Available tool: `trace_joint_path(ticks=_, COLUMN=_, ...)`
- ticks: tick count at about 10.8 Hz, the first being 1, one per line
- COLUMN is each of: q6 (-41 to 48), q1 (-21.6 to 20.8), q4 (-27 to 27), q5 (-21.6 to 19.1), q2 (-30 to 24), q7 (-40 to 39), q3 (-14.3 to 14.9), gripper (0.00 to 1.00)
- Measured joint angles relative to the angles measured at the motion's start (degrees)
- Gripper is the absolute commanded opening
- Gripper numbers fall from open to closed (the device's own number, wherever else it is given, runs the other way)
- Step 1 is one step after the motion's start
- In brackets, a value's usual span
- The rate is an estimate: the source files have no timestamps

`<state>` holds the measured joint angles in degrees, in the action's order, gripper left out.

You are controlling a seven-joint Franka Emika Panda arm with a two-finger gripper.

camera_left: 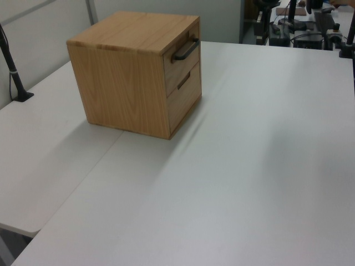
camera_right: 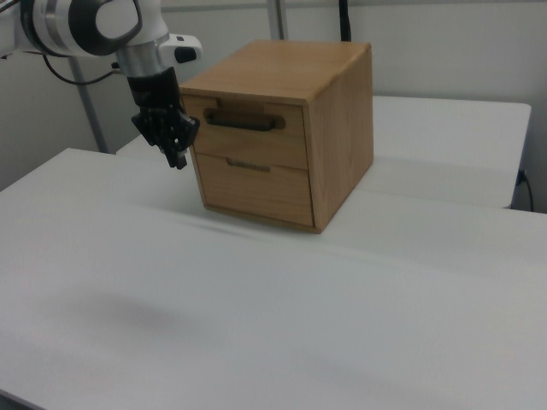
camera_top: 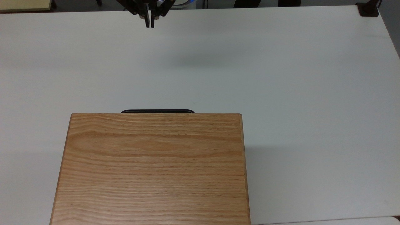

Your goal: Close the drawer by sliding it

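Note:
The drawer (camera_right: 256,147) is the upper of two in the oak cabinet, and its front sits flush with the cabinet's face. Its long black bar handle (camera_right: 244,120) shows in the top view as a dark strip (camera_top: 157,111) just past the cabinet's top edge. In the left view the drawer front (camera_left: 173,75) faces right. My gripper (camera_top: 149,22) hangs slightly open near the table's far edge, well away from the handle. In the right view the gripper (camera_right: 179,158) is left of the cabinet, holding nothing.
The oak cabinet (camera_top: 153,168) stands on a wide white table (camera_top: 297,93). A lower drawer (camera_right: 256,186) sits under the upper one. A black post (camera_left: 14,72) stands at the left view's left edge. Equipment crowds the far end (camera_left: 310,27).

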<state>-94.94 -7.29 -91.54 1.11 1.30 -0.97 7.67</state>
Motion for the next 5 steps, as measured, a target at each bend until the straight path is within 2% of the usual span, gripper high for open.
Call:
trace_joint_path(ticks=1, q6=0.00, q1=0.81, q4=-0.34, q5=0.02, q2=-0.38, q7=0.00, q3=-0.04, gripper=0.65)
trace_joint_path(ticks=3, q6=0.00, q1=4.26, q4=-0.39, q5=0.02, q2=-0.53, q7=0.00, q3=-1.87, gripper=1.00)
trace_joint_path(ticks=5, q6=0.00, q1=8.35, q4=-0.40, q5=0.02, q2=-0.53, q7=0.00, q3=-5.94, gripper=1.00)
